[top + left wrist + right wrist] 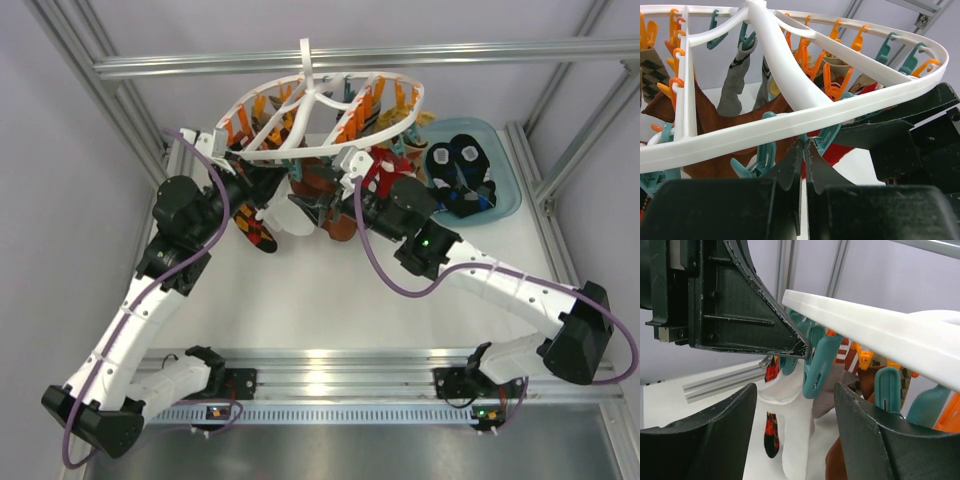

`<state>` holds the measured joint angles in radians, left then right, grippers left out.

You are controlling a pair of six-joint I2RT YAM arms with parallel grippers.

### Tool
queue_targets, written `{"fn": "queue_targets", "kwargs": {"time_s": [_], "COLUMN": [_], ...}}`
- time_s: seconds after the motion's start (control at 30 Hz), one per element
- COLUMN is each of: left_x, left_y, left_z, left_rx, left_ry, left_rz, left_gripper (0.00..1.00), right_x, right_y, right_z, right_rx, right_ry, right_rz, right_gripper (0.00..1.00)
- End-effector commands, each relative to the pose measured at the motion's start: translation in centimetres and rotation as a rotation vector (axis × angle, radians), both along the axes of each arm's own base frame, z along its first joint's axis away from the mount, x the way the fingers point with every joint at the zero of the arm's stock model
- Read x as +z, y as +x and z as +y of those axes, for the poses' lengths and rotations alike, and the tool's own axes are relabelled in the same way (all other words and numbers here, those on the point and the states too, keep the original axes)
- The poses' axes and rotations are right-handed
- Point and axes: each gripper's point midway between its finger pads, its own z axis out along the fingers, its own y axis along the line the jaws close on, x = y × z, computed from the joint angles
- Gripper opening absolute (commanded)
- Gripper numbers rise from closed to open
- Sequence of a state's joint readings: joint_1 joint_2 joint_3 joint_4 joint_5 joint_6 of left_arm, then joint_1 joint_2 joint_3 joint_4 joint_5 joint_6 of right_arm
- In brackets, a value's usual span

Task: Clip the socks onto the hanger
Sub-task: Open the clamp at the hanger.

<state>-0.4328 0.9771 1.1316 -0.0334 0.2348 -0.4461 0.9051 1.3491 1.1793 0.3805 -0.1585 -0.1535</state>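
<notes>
Navy socks (455,165) are in the blue tub (508,205), off to the outer side of the right pincer (796,392), none on the hanger (300,152) yet. That pincer's wide open and empty, with a teal clip (816,362) dangling between its fingers. Left pincer (803,150) is closed just under the rim, can't tell if it's holding anything. Looks like clip prep; next move is closing the right pincer on that clip.

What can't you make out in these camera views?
Top external: parts of the hanging laundry, hidden behind the large round white plastic hanger and the left and right grippers.
Top external: how many dark navy socks lie in the blue plastic tray; bunched together.
Left wrist: whether the left gripper pinches a teal clip; its fingers cover the contact.
</notes>
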Motion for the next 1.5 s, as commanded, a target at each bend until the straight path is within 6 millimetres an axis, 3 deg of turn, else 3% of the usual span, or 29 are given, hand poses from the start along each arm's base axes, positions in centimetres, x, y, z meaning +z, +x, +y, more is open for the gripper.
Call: {"fn": "queue_targets", "kwargs": {"time_s": [0.0,0.53,0.63,0.8,0.93,0.97,1.07,1.23,1.47], "left_x": [1.9,1.4,1.3,0.9,2.2,2.3,3.1,2.7,3.4], "left_y": [-1.6,-2.3,-2.4,-2.8,-4.6,-5.1,-6.3,-7.0,-5.8], "left_z": [-0.1,-0.5,-0.6,-0.7,-0.9,-0.9,-0.7,-1.0,-1.5], "left_rx": [-0.044,-0.083,-0.092,-0.107,-0.167,-0.179,-0.201,-0.236,-0.232], "left_ry": [-0.018,-0.026,-0.028,-0.042,-0.050,-0.048,-0.049,-0.049,-0.096], "left_rz": [-0.044,-0.032,-0.028,0.001,-0.047,-0.056,-0.070,-0.035,-0.036], "left_gripper": [0.00,0.00,0.00,0.04,0.24,0.35,0.51,0.55,0.56], "right_x": [3.6,3.1,3.3,3.5,2.9,3.0,2.5,2.0,1.5], "right_y": [1.8,3.5,3.7,4.2,4.2,4.0,3.7,2.5,0.0], "right_z": [-0.6,-0.4,-0.5,-0.9,-1.5,-1.7,-2.1,-1.6,-0.3], "right_rx": [-0.056,-0.083,-0.090,-0.129,-0.152,-0.153,-0.163,-0.139,-0.092], "right_ry": [0.101,0.125,0.134,0.147,0.137,0.140,0.129,0.103,0.050], "right_rz": [-0.016,0.039,0.042,0.066,0.089,0.090,0.102,0.119,0.141], "right_gripper": [0.63,0.49,0.38,0.00,0.00,0.00,0.00,0.00,0.00]}}
